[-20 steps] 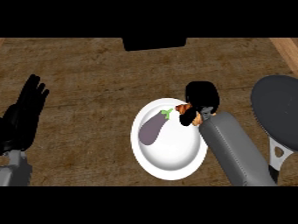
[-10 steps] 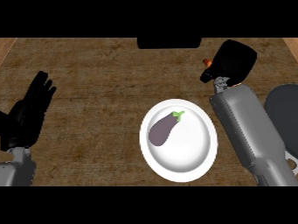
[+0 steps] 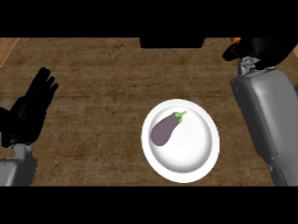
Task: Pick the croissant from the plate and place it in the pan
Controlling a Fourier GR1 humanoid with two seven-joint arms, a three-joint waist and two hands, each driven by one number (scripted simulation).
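Right hand [image 3: 262, 49] is up at the far right of the counter, fingers curled around something. Only an orange sliver [image 3: 236, 40] shows at its top-left edge. I judge that's the croissant; the rest is hidden in the grip.

The plate [image 3: 199, 162] sits mid-counter with just an eggplant [image 3: 165, 130] on it, no croissant.

The pan isn't clearly visible. The right forearm [image 3: 274, 122] covers most of the right side, and only a dark strip shows at its right edge, possibly the pan rim. Can't confirm.

Left hand [image 3: 30, 109] rests at the left edge, fingers straight and apart. Leave it there.

For the step in hand, which looks like carry-to-pan:
- Keep the fingers closed around the croissant until you're over the pan.
- Get the pan in sight first, or the forearm will hide the drop spot.
- Come in over the middle of the pan, not the rim or handle.
- Lower before you let go.
- Stay wide of the plate so you don't knock the eggplant.
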